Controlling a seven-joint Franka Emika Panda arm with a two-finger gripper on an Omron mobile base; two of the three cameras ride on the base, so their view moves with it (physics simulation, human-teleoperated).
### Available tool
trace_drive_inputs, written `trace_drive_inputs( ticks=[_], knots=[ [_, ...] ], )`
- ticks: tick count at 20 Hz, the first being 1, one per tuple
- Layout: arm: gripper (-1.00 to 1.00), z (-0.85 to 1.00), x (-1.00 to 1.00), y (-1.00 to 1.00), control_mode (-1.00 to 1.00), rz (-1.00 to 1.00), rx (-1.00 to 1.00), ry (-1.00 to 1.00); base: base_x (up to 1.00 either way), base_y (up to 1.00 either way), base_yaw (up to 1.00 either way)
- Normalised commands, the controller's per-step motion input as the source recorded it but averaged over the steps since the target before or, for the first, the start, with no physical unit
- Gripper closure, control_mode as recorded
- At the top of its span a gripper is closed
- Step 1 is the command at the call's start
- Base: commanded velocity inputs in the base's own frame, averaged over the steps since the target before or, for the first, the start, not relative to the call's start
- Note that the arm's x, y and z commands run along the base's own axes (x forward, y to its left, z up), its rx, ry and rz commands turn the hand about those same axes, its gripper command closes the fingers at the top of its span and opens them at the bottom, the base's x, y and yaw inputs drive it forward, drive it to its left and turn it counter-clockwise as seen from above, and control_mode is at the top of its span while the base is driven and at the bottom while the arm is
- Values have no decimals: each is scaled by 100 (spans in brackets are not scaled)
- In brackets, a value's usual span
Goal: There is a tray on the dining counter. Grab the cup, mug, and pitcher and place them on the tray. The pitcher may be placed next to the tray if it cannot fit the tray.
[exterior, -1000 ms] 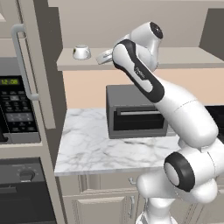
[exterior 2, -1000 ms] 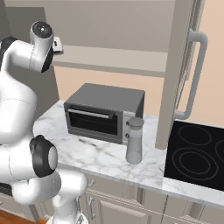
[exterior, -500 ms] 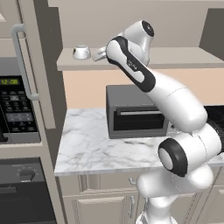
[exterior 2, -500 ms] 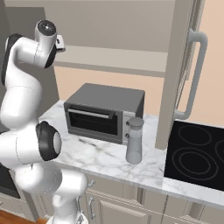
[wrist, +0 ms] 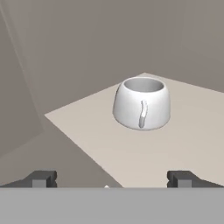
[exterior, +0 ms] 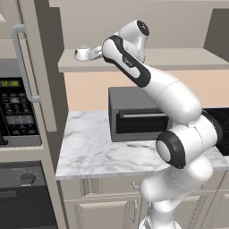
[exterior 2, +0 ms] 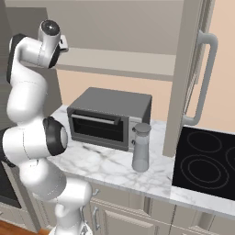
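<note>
A white robot arm reaches up to a beige shelf [exterior: 179, 60] above a marble surface [exterior: 94, 147] in a rendered kitchen, its pincer [wrist: 111, 178] spread wide and holding nothing, with the mug [wrist: 141, 103] standing upright on the shelf a short way ahead of the tips and apart from them. In the hand view the squat white mug shows its small handle toward the camera, and its open mouth is visible, though what lies inside cannot be made out; only the very ends of the two dark fingertips [wrist: 41, 178] rise above the bottom edge. From the left base view the mug [exterior: 82, 53] sits at the shelf's left end, and the arm's own wrist covers most of the pincer, so the gap between hand and mug is hard to judge there. In the right base view the hand is cut off behind the arm's upper joints. Below, a grey toaster oven [exterior 2: 110, 118] stands on the surface, partly hidden by the arm in the left base view. The pitcher [exterior 2: 141, 147], tall, slim and grey, stands upright just right of the oven's front corner, near the surface's near edge, beside a black cooktop [exterior 2: 206, 160] whose right side runs out of frame.
</note>
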Motion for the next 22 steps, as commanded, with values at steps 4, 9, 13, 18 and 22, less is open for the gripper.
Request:
trace_drive_inputs(
  ticks=[4,9,13,18,22],
  knots=[
    [-100,0,32,11,-100,0,0,0,0,0,0],
    [-100,0,34,5,-100,1,0,0,0,0,0],
    [-100,0,31,1,-100,2,0,0,0,0,0],
    [-100,0,24,0,-100,2,0,0,0,0,0],
    [-100,0,21,4,-100,0,0,0,0,0,0]
  ],
)
